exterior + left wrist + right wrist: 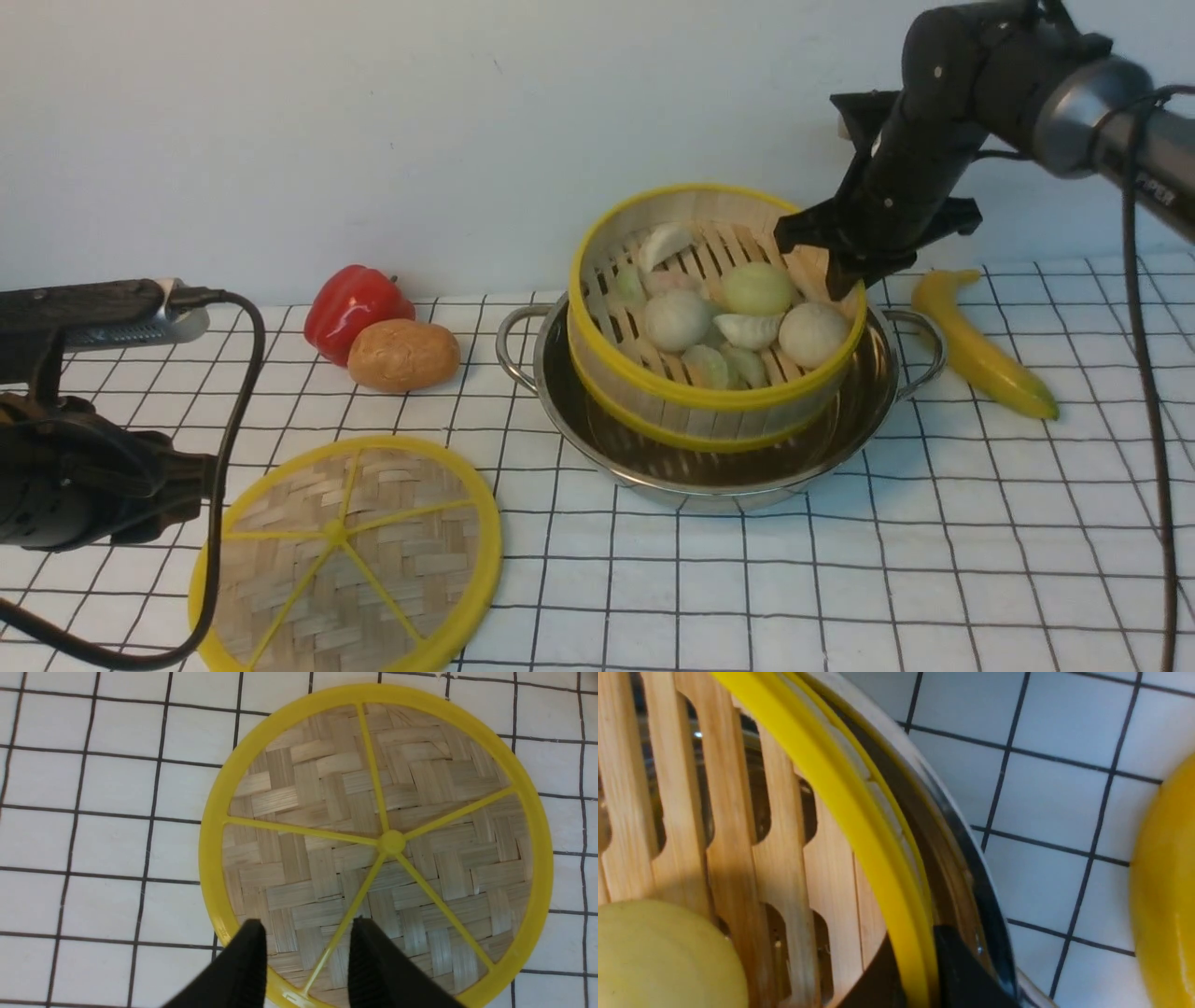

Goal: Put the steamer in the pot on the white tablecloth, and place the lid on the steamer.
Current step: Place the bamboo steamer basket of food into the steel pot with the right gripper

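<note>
The steamer (709, 397), a bamboo basket with yellow rims and pale dumplings inside, sits tilted in the shiny pot (747, 471) on the white tablecloth (934, 560), its far side raised. My right gripper (833, 278) is shut on the steamer's far right rim; in the right wrist view one finger is inside the slatted basket (738, 812) and one outside, next to the pot's rim (971, 868). The lid (345, 551) lies flat on the cloth at the front left. My left gripper (306, 938) hovers open over the lid's (373, 844) near edge, a yellow spoke between its fingers.
A red pepper (355, 303) and a brown potato (401, 355) lie left of the pot. A banana (980, 345) lies to its right, close to the right gripper, and shows in the right wrist view (1167, 882). A black cable loops round the lid's left edge.
</note>
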Tool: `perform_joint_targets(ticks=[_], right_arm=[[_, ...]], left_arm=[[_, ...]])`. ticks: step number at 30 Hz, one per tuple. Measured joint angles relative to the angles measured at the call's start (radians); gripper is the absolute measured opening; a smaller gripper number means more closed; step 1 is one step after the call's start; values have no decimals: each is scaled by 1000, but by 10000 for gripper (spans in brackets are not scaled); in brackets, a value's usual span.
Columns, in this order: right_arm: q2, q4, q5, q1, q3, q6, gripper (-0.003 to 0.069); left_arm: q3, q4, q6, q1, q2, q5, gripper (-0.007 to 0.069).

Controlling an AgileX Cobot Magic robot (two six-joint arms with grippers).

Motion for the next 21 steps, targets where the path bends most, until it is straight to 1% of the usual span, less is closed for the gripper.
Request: perform_joint_targets(ticks=[10, 21], right_arm=[[35, -19, 0, 30, -1, 1, 55], [35, -51, -1, 31, -1, 9, 55]], left_arm=[[0, 0, 0, 0, 0, -2, 243], [0, 0, 0, 0, 0, -2, 243]])
